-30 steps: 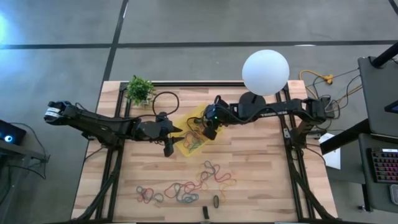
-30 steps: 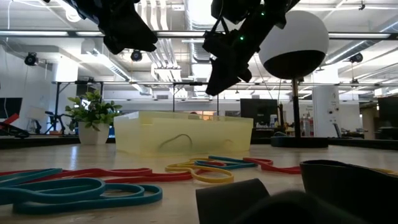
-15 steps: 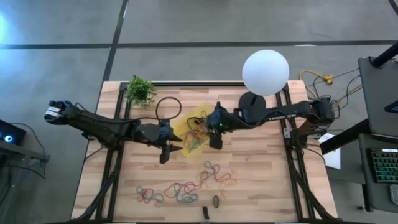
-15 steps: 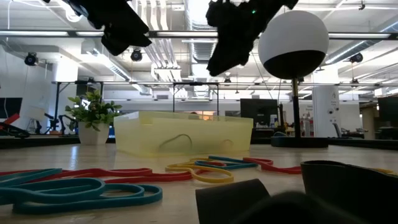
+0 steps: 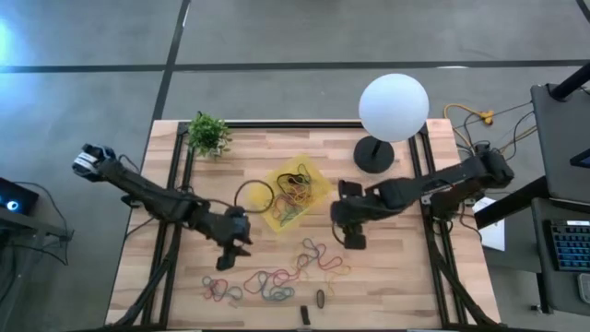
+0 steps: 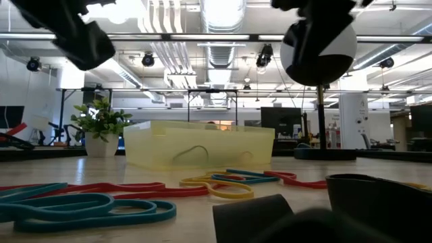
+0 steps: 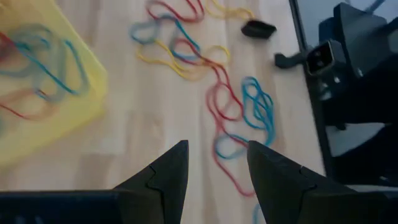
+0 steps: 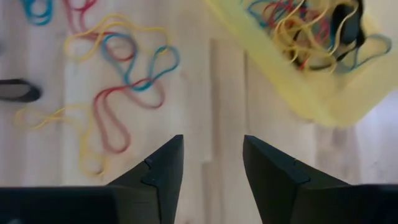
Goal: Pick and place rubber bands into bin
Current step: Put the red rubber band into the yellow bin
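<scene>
Two empty pincers are hanging over the counter (image 5: 387, 267), fingers apart: left pincer (image 5: 224, 261) and right pincer (image 5: 353, 240) flanking loose bands (image 5: 277, 277). The bin (image 5: 293, 195) (already holding bands) is sitting mid-counter. Risk: tangled loops may be dragging neighbours along, dropping short of the bin.

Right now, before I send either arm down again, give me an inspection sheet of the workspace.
Surface: wooden table, light planks.
Job's things: yellow bin holding several bands; loose rubber bands strewn near the front edge.
Clutter: potted plant, globe lamp, small dark pieces.
Grippers: left gripper and right gripper open, empty, above the table.
Cables: yellow cable off the table's right rear.
Surroundings: concrete floor; no person seen.
</scene>
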